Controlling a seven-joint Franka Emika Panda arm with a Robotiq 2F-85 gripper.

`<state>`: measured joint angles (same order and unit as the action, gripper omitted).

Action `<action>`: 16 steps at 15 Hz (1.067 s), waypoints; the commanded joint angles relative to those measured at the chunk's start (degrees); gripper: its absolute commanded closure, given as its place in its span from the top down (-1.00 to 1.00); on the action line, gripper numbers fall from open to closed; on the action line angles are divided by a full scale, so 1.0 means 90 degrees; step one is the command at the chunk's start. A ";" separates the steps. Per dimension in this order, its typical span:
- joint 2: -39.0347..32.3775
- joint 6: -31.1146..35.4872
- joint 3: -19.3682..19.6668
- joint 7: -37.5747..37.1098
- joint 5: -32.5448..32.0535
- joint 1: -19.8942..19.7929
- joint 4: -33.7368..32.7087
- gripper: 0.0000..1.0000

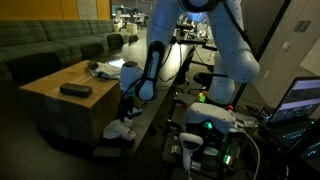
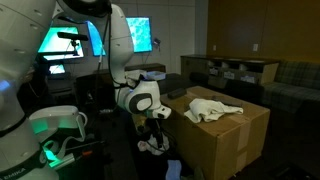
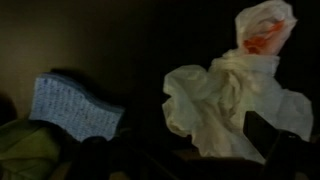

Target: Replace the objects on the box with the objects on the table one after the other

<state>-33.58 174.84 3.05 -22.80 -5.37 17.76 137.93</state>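
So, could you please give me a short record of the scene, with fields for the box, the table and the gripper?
box: tan box, flat top
on box: dark flat object; white cloth
table: low dark table beside the box
on table: blue sponge; crumpled white wad with an orange patch
gripper: gripper hangs low over the table items; it is open
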 commanded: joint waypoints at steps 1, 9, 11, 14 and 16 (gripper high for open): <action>0.0175 0.0553 -0.1176 0.0919 0.0555 -0.0938 0.0334 1.00; -0.0322 0.0893 -0.1089 0.1138 0.0819 -0.0573 0.0021 1.00; -0.0480 0.0948 -0.0901 0.1130 0.0853 -0.0382 -0.0095 1.00; -0.0763 0.1071 -0.0504 0.1057 0.0975 0.0083 -0.0323 1.00; -0.0945 0.1113 -0.0375 0.1046 0.1063 0.0246 -0.0474 1.00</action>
<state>-39.20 182.81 -2.71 -13.32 1.99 16.58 136.30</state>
